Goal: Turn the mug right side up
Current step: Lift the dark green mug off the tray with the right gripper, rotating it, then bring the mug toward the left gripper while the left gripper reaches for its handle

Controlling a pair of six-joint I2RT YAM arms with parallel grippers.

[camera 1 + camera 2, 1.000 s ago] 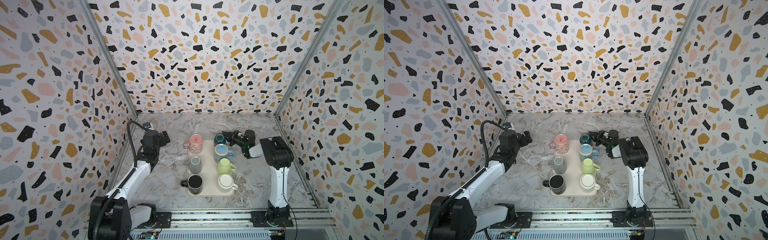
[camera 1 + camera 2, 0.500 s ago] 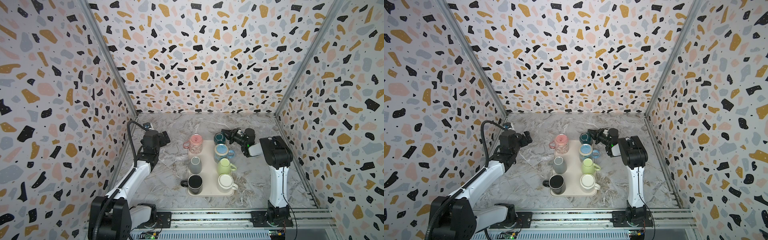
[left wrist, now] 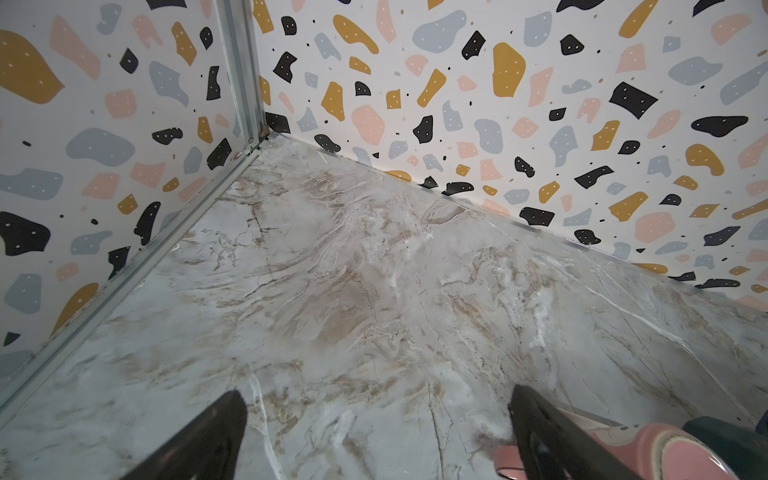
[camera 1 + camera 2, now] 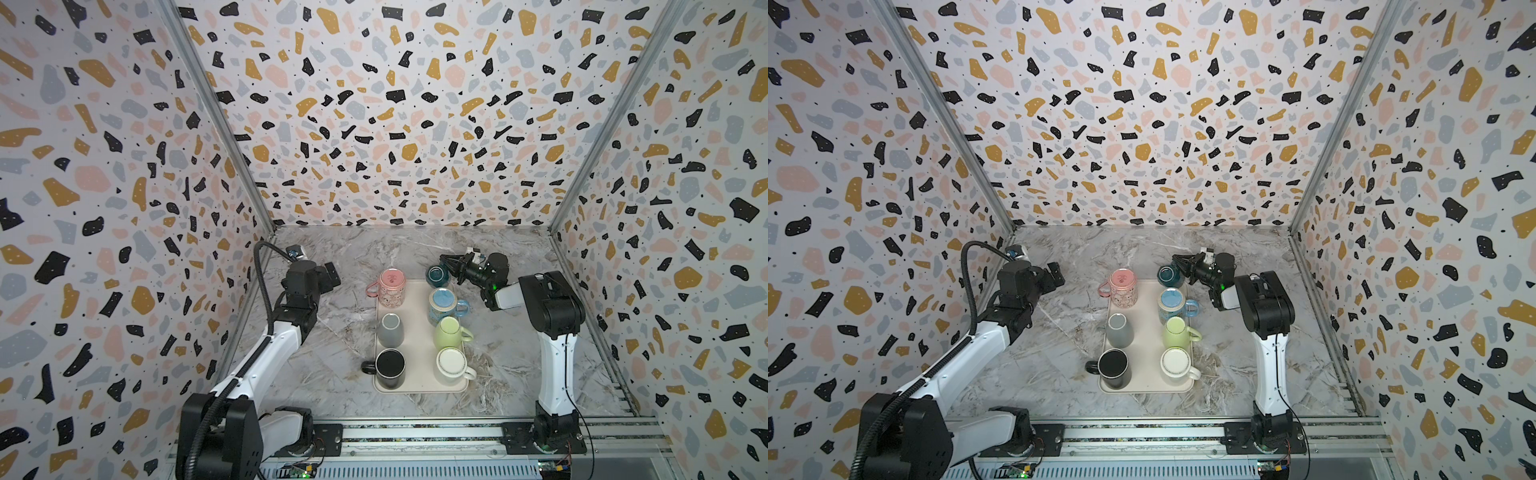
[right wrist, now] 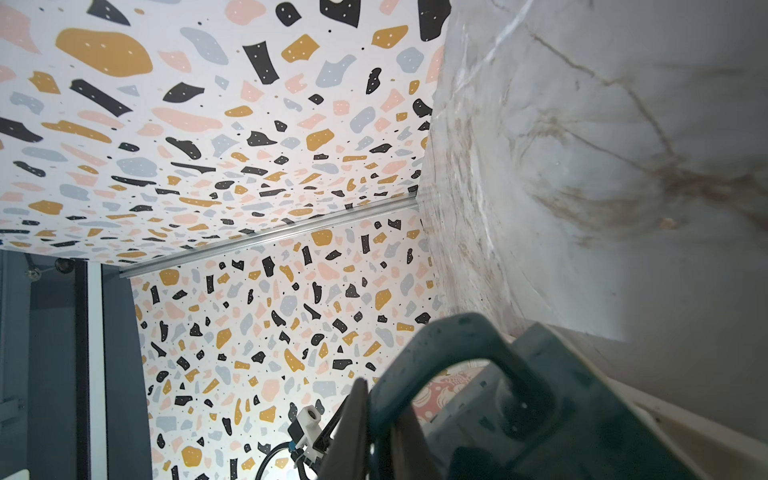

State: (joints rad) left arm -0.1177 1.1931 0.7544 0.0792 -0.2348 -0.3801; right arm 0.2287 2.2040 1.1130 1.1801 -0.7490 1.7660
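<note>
Mugs stand in two rows on the cream tray in both top views. The dark teal mug sits tilted at the tray's far right corner, with the right gripper closed against its side. The left gripper hangs apart, near the pink mug, probably to leave room. In the left wrist view its fingers are spread wide over the bare marble table, grasping nothing. In the right wrist view both fingers clamp the mug's handle, likely because the handle gives a firm lever for the rotation.
</note>
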